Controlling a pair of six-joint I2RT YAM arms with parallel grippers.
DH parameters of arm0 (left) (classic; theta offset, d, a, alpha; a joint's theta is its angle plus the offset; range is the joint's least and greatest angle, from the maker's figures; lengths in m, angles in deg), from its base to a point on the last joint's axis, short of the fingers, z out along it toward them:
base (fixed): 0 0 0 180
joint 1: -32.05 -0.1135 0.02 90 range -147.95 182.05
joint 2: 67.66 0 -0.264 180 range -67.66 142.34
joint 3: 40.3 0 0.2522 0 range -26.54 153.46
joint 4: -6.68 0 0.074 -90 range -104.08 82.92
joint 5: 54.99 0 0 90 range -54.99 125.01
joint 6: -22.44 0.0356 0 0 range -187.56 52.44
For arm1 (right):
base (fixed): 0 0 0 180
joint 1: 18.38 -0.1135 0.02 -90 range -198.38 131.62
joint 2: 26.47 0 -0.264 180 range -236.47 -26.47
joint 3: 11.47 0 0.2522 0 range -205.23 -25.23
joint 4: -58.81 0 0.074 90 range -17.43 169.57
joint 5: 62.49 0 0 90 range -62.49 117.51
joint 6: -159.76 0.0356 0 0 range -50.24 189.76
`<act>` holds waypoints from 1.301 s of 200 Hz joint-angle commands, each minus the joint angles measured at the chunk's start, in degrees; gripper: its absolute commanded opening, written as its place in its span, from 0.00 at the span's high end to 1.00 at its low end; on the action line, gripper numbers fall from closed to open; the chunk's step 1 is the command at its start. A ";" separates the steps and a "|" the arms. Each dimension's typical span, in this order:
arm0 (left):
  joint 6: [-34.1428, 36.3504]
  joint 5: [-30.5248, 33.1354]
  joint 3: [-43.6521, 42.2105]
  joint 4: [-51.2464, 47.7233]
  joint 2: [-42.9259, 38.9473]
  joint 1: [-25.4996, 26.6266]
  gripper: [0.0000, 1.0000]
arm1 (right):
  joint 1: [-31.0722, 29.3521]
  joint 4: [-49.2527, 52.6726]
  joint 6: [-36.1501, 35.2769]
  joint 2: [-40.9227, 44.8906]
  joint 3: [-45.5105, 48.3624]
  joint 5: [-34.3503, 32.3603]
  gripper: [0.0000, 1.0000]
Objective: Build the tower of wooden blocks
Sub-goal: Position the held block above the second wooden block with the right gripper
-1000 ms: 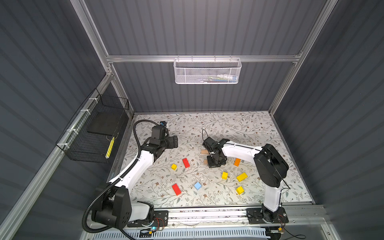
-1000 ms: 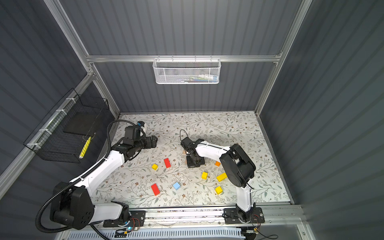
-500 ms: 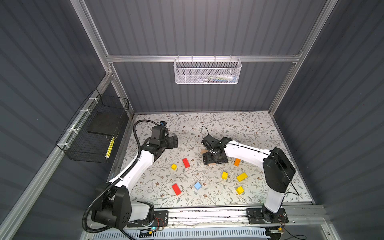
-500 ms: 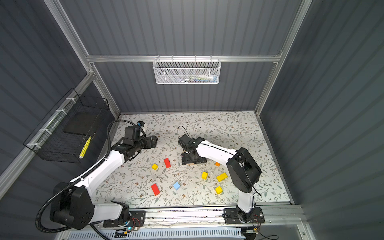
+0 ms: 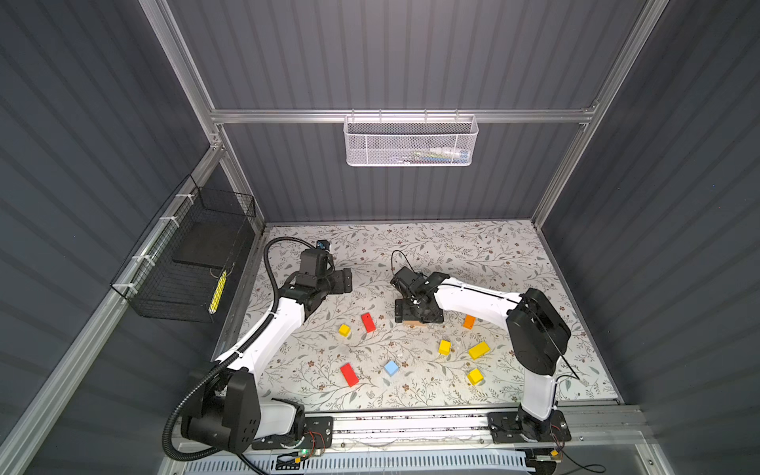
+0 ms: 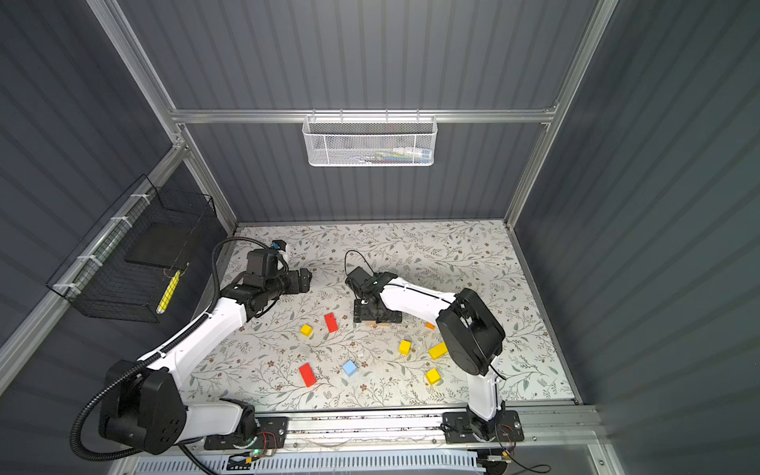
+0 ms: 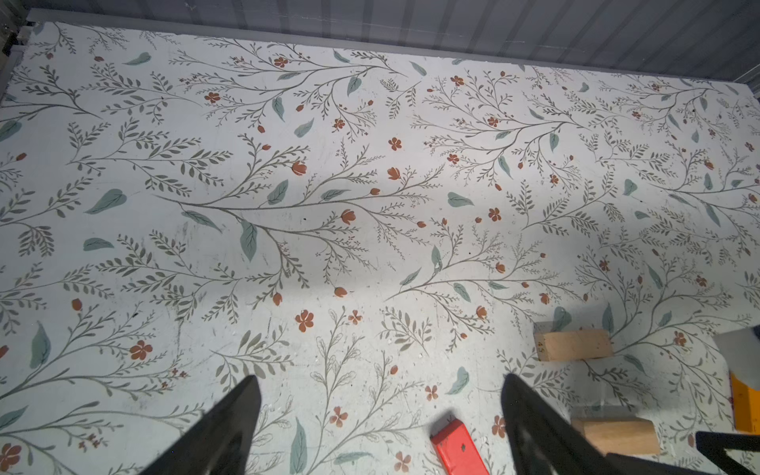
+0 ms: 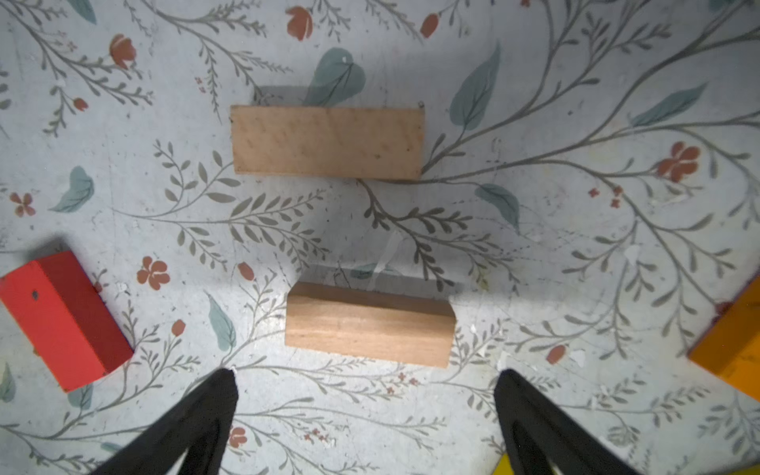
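While its arm stretches low over the desk (image 5: 452,255), right claw (image 8: 366,374) gapes, a tan brick (image 8: 368,325) just ahead, untouched. Left claw (image 7: 380,380) hovers spread, empty.

Bright bench, dim walls, crisp wrist close-ups

In both top views the floral bench (image 5: 411,246) is evenly and brightly lit from above, while the ribbed grey walls (image 5: 411,61) stay dim and the frame rails splay outward toward the corners. In the right wrist view the tan bricks (image 8: 369,325) are sharp, each with a short, soft-edged shadow along one long side; the black jaws at the frame edge are blurred. The left wrist view shows patchy brighter and duller zones, with no glare.
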 commanded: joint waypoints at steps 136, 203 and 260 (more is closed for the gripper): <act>0.25 -0.46 -1.10 0.42 0.24 0.32 0.09 | 0.21 1.11 2.44 -5.95 -2.61 -0.02 0.01; 0.30 -0.20 -1.19 0.34 0.42 0.32 0.09 | 0.53 0.85 2.19 -6.51 -2.53 0.37 0.10; 0.34 -0.11 -1.16 0.33 0.48 0.32 0.09 | 0.62 0.93 2.17 -6.96 -2.78 0.82 0.25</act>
